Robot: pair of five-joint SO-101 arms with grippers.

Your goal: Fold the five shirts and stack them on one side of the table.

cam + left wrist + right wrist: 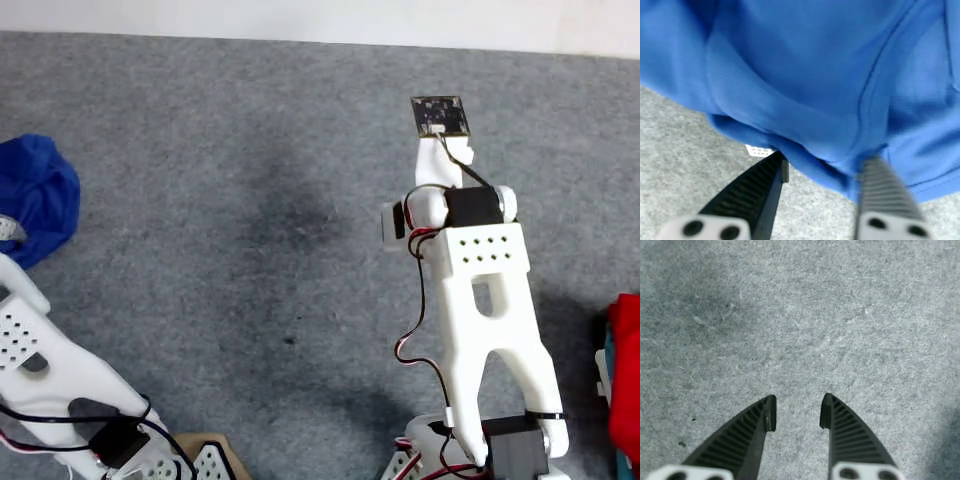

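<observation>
- The blue shirt lies in a crumpled heap at the table's left edge, not yet spread or folded. I'd say it sits there because it is the next one to be drawn out onto the open grey middle.
- The left arm rises from the near-left corner and leans toward that heap, which puts it in place for a grab at the cloth.
- The left pincer has its jaws well apart, right at the shirt's lower hem. The fabric sags down between the two tips, and one tip seems to brush it. Nothing is pinched yet, so the hem hangs loose. A small white label peeks out just under that hem.
- The right arm stretches from the near edge out over the middle-right of the table. It is probably parked there, ready to take a second corner once the shirt is pulled across.
- The right pincer is parted a moderate way. It holds nothing and hangs over bare grey surface.
- A red shirt sits bunched at the table's right edge, well apart from the blue one.
</observation>
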